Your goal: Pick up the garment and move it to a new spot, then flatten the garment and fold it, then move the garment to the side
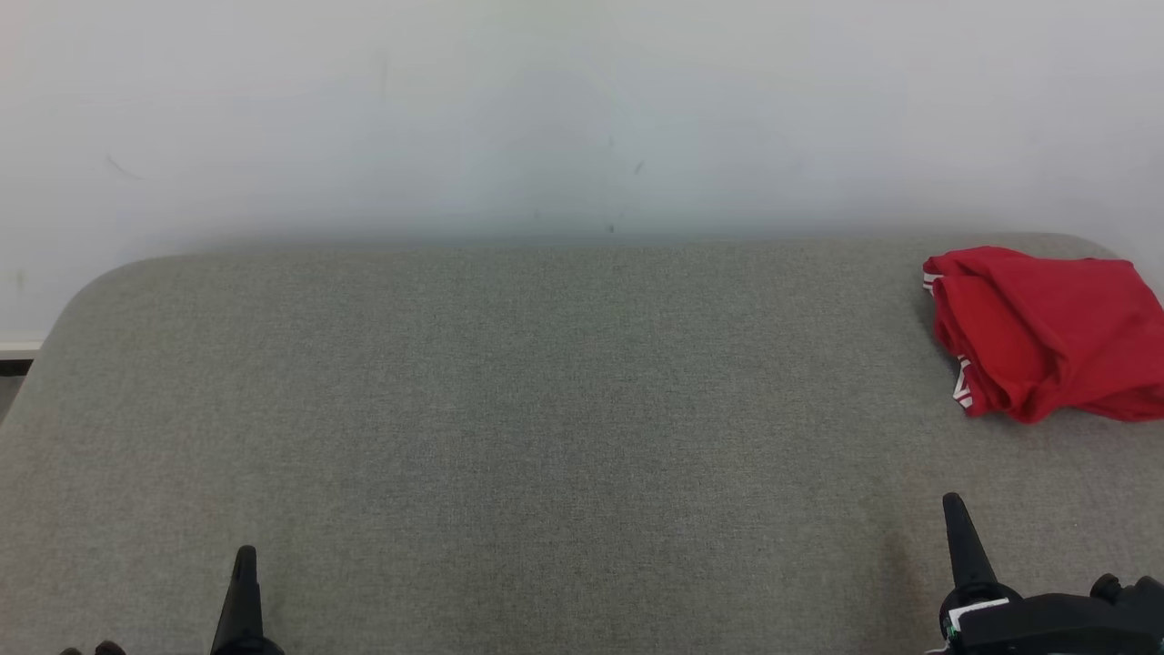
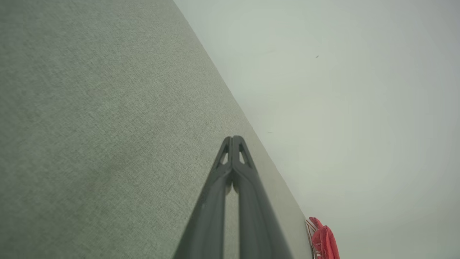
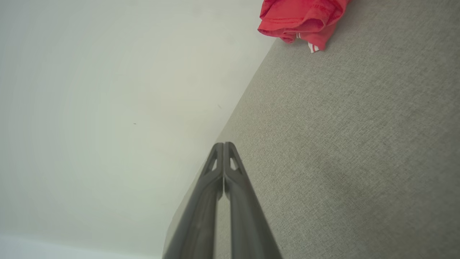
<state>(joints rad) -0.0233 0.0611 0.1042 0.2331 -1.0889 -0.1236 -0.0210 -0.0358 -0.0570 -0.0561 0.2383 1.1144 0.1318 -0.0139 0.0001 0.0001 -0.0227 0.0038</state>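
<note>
Evidently, the red garment [image 1: 1046,332] was laid long axis side to side, striped edge pointed leftward; the left gripper [image 1: 245,557] and right gripper [image 1: 953,502] were pressed together, empty.

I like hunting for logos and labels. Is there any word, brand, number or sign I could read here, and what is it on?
No text can be read anywhere.
The red garment has white marks along its edge, but they are too small and crumpled to tell whether they are letters or stripes.
The grey table and the wall carry no writing.
</note>
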